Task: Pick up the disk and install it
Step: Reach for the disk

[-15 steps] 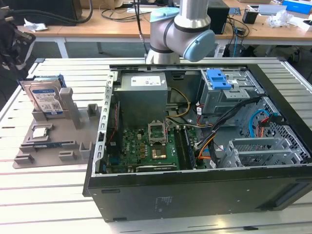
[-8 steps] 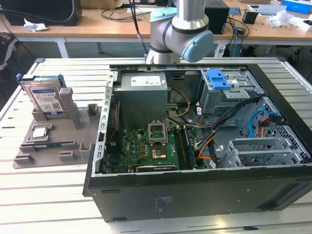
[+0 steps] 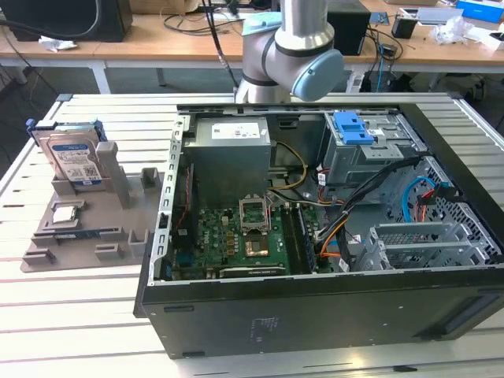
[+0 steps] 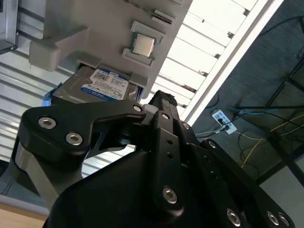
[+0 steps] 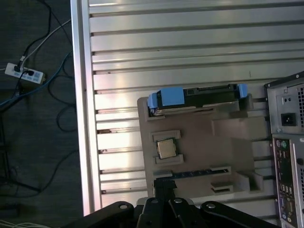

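Nearest the viewer, the black wall of the open computer case (image 3: 315, 315) runs along the near edge of the slatted metal bench (image 3: 79, 315).

Reading from the exterior view's left:

- A grey moulded holder (image 3: 87, 228) sits on the bench just beside the case.
- The disk (image 3: 75, 157) stands upright in a slot at the holder's far left corner. Its label faces the viewer and its blue rails show along both edges. It has not been lifted.
- A small square chip (image 3: 64, 214) lies flat in a recess near the middle of the holder, on the near side of the disk.
- Inside the case, a grey power supply (image 3: 228, 150) sits at the far side, with a green motherboard (image 3: 236, 236) on the case floor in front of it.
- A bare blue bracket (image 3: 353, 127) rests on the metal drive cage towards the case's far right corner.
- The arm (image 3: 295, 47) rises behind the far edge of the case.

In the first wrist view the gripper (image 5: 164, 184) hangs over the holder's side away from the disk, well apart from it. It has hold of nothing I can see. I cannot tell whether the pincer is spread or closed.
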You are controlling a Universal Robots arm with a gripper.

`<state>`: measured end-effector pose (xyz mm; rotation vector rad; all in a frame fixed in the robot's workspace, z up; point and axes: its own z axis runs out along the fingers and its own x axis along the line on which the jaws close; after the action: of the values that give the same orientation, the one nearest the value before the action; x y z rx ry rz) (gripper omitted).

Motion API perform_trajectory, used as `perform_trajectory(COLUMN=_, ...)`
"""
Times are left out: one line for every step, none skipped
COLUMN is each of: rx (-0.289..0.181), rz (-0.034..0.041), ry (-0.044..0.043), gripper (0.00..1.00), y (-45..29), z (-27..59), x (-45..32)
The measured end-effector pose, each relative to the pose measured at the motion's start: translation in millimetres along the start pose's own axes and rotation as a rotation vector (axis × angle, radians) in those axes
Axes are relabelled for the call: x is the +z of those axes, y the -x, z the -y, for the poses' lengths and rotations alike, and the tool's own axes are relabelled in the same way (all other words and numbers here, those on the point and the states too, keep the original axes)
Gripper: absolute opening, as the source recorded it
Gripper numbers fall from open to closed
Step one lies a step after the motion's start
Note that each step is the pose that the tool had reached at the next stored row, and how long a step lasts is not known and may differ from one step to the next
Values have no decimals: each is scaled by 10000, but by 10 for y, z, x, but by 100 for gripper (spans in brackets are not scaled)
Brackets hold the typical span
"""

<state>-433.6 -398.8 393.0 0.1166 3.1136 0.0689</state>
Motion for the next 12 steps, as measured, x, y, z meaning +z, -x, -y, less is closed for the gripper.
perform_trajectory(rx=-1, rz=0, ry=0, gripper=11, y=-53, z=4, x=-1)
perform_trajectory(rx=-1, rz=0, ry=0, gripper=11, y=-88, z=7, x=-2)
perform_trajectory(rx=-1, rz=0, ry=0, gripper=11, y=-121, z=9, x=-3)
perform_trajectory(rx=0, rz=-1, ry=0, gripper=11, y=-165, z=11, x=-4)
perform_trajectory(rx=0, rz=0, ry=0, gripper=11, y=-170, z=0, x=-3)
perform_trajectory(rx=0, rz=0, ry=-1, gripper=11, y=-172, z=-15, x=-2)
perform_trajectory(rx=-1, rz=1, ry=-5, gripper=11, y=-169, z=-32, x=0)
perform_trajectory(rx=-3, rz=1, ry=-19, gripper=11, y=-160, z=-55, x=3)
perform_trajectory(rx=-6, rz=2, ry=-36, gripper=11, y=-149, z=-76, x=5)
perform_trajectory(rx=-10, rz=3, ry=-68, gripper=11, y=-132, z=-107, x=8)
perform_trajectory(rx=-12, rz=6, ry=-88, gripper=11, y=-120, z=-129, x=12)
perform_trajectory(rx=-14, rz=9, ry=-108, gripper=11, y=-108, z=-152, x=16)
